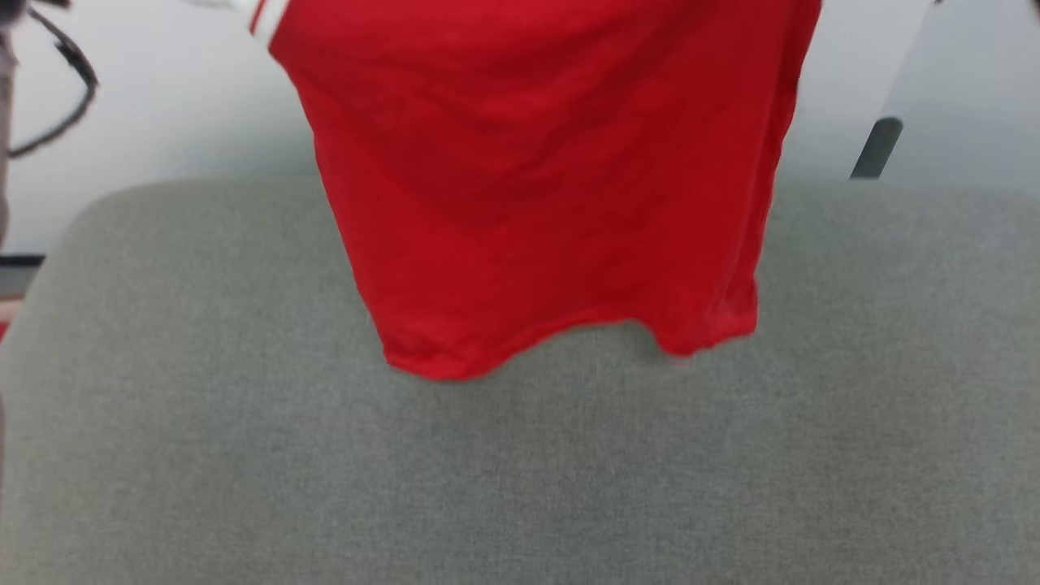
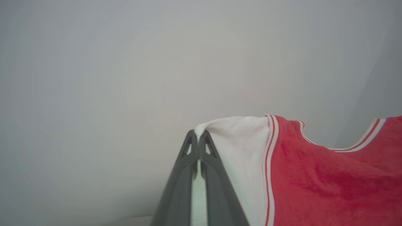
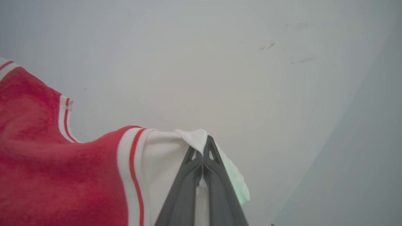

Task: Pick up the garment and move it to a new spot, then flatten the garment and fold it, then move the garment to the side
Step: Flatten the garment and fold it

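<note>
**Head view**
- Garment: the red jersey-style garment with white short sleeves and striped trim [image 1: 536,187] hangs in the air. Its top runs out past the upper edge and its hem is the lowest part.
- Long axis: upright, with the collar end up and the hem end down. The width runs left to right.
- Below it: a broad grey woven-fabric cushion [image 1: 520,471]. The hem sits over the cushion's far half, but the picture is too soft to tell whether it brushes the fabric or hangs just clear.

**Left wrist view**
- Left gripper [image 2: 198,134]: its two dark fingers are pressed together, clamped on the tip of one white sleeve [image 2: 238,141].
- Garment from this hand: it spreads away to the right, first the sleeve, then the striped armhole trim, then the red body.
- Behind: a plain pale wall [image 2: 125,78].

**Right wrist view**
- Right gripper [image 3: 202,146]: its fingers are also pinched tight, on the tip of the other white sleeve [image 3: 163,153].
- Garment from this hand: it spreads away to the left, with the neckline dipping between the two holds.

**Judgement**
- Nearer arm: neither, since each holds one end of the shoulder line.
- Coming move: probably lowering the garment hem first, so what matters is that the cloth hangs straight down from both hands towards the cushion.
</note>
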Available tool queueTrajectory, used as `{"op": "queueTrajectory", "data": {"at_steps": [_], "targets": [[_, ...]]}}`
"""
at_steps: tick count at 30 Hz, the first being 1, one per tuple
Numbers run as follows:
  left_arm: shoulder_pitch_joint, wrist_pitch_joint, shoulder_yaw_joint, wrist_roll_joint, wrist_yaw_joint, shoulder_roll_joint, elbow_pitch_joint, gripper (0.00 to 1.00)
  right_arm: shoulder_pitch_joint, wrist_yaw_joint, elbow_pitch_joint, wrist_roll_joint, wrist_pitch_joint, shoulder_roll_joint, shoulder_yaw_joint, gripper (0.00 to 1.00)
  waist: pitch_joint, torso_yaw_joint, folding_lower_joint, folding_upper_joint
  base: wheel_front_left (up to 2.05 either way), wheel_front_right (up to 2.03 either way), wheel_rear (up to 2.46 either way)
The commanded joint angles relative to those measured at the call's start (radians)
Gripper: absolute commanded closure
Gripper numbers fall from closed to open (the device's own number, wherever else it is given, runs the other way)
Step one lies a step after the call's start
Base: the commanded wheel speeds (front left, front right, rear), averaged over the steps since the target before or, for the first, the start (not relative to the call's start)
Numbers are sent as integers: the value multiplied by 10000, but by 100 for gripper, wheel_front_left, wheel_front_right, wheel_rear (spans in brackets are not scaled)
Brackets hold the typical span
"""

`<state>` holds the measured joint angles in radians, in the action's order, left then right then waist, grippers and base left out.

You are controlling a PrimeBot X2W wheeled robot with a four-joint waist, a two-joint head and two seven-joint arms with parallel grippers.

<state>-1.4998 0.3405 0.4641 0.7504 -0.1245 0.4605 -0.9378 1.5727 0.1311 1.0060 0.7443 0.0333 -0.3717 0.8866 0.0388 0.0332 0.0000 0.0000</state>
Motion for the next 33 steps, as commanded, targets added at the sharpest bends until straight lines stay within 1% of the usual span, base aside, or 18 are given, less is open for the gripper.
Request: {"op": "queueTrajectory", "data": {"at_steps": [1, 4, 7, 8, 9, 12, 13, 15, 17, 20, 24, 25, 28, 33], "targets": [[-207, -166, 19, -48, -65, 11, 2, 100, 220, -6, 108, -8, 113, -65, 78, 100, 1090, 61, 0, 0, 0, 0, 0], [-663, -622, 71, -177, -70, 15, 26, 100, 794, -6, 322, -340, 600, -157, 172, 100, 2021, 105, 0, 0, 0, 0, 0], [-1249, -1225, 142, -375, -54, -73, 12, 100, 1500, -8, 741, -946, 1581, -263, 155, 100, 2984, 239, 0, 0, 0, 0, 0], [-1249, -1225, 142, -375, -54, -73, 12, 100, 1500, -8, 741, -946, 1581, -263, 155, 100, 2984, 239, 0, 0, 0, 0, 0], [-1490, -1506, 98, -409, -53, -118, -16, 100, 1738, -8, 928, -1189, 1864, -277, 79, 100, 3300, 291, 0, 0, 0, 0, 0], [-2153, -2445, -10, -530, 23, -319, -152, 100, 2497, -6, 1316, -2142, 2271, -308, -192, 100, 4118, 442, 0, 0, 0, 0, 0], [-2421, -2795, -47, -578, 76, -393, -197, 100, 2842, -8, 1236, -2520, 2303, -359, -391, 100, 4395, 500, 0, 0, 0, 0, 0], [-2981, -3445, -78, -694, 105, -532, -225, 100, 3326, -8, 657, -3458, 2317, -621, -1023, 100, 4986, 640, 0, 0, 0, 0, 0], [-3371, -4032, -58, -811, 99, -695, -301, 100, 3215, -8, -82, -4566, 2300, -779, -1670, 100, 5489, 769, 0, 0, 0, 0, 0], [-3785, -4760, -173, -678, 42, -934, -517, 100, 2921, -8, -1168, -6126, 2300, -873, -2930, 100, 6153, 947, 0, 0, 0, 0, 0], [-3997, -5250, -128, -537, -20, -1272, -939, 100, 2271, -8, -1984, -7702, 2302, -574, -4287, 100, 6880, 1158, 0, 0, 0, 0, 0], [-4025, -5372, -61, -590, -36, -1267, -1014, 100, 2068, -8, -2088, -8026, 2301, -496, -4515, 100, 7040, 1198, 0, 0, 0, 0, 0], [-3828, -5656, -90, -440, -59, -1390, -1313, 100, 1552, -8, -2345, -8711, 2303, -260, -5009, 100, 7394, 1300, 0, 0, 0, 0, 0], [-3356, -5881, 2, -264, -61, -1544, -1855, 100, 780, -8, -2196, -9093, 2304, 86, -5413, 100, 7526, 1342, 0, 0, 0, 0, 0]]}}
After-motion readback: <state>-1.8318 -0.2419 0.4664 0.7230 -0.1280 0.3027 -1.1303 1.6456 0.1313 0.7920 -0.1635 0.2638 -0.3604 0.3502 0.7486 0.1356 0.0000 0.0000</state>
